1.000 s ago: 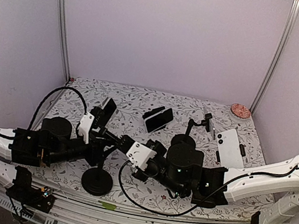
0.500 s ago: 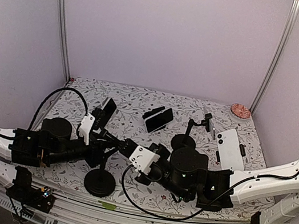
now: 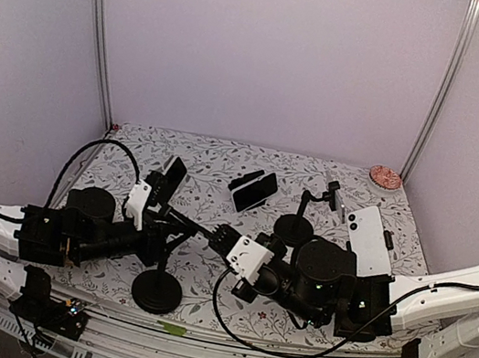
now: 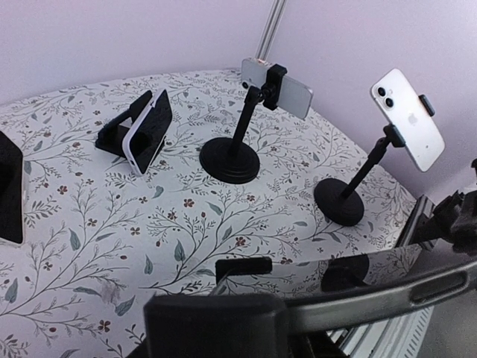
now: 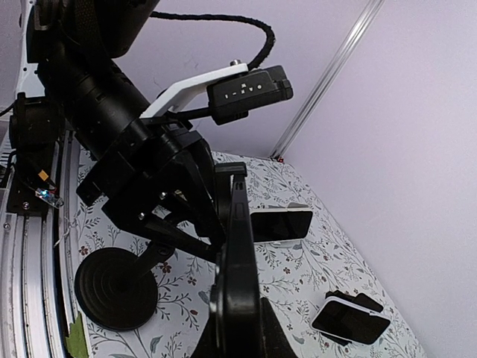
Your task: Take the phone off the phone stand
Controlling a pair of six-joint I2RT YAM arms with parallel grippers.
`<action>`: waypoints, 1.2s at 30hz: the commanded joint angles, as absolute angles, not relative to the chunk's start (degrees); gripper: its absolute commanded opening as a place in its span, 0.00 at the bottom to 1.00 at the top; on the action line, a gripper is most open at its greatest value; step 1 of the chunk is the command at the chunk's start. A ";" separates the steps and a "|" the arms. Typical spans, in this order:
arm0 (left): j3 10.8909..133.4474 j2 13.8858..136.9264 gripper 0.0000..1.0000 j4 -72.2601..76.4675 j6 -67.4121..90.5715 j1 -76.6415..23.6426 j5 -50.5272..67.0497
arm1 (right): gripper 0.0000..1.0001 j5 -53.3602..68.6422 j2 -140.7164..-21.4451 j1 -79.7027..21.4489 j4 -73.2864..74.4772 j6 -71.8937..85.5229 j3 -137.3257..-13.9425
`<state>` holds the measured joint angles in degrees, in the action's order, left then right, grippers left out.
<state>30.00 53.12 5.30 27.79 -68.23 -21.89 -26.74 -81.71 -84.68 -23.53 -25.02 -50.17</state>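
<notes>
A dark phone [image 3: 197,224] sits edge-on between my two grippers, above the table. Its glossy screen [image 4: 358,272] fills the bottom of the left wrist view, with the stand's clamp tab [image 4: 242,267] on its far edge. My left gripper [image 3: 162,226] is shut on the stem of the black phone stand, whose round base [image 3: 156,291] hangs tilted near the front edge. My right gripper [image 3: 222,236] is shut on the phone [image 5: 242,253]. The left gripper [image 5: 175,212] and the stand's base [image 5: 115,289] show behind it.
Two more stands hold phones: a silver one [image 3: 336,199] and a white one [image 3: 369,236] at right. A wedge stand with a phone [image 3: 253,189] sits mid-back, another phone [image 3: 174,170] at left. A pink dish [image 3: 386,176] lies in the back right corner.
My right arm has drawn to the right, its gripper still on the phone. The left arm and the stand have barely moved.
</notes>
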 commanded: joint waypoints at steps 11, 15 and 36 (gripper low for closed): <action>29.87 50.97 0.10 11.59 28.30 -65.82 -27.10 | 0.00 -24.91 -80.53 -86.11 -22.81 -23.04 -50.63; 29.92 51.06 0.10 11.43 28.30 -65.82 -27.73 | 0.00 -24.34 -78.75 -86.07 -20.80 -22.27 -50.65; 32.52 50.57 0.11 10.04 23.89 -61.83 -36.71 | 0.00 -30.35 -65.89 -79.15 -25.39 -13.06 -40.23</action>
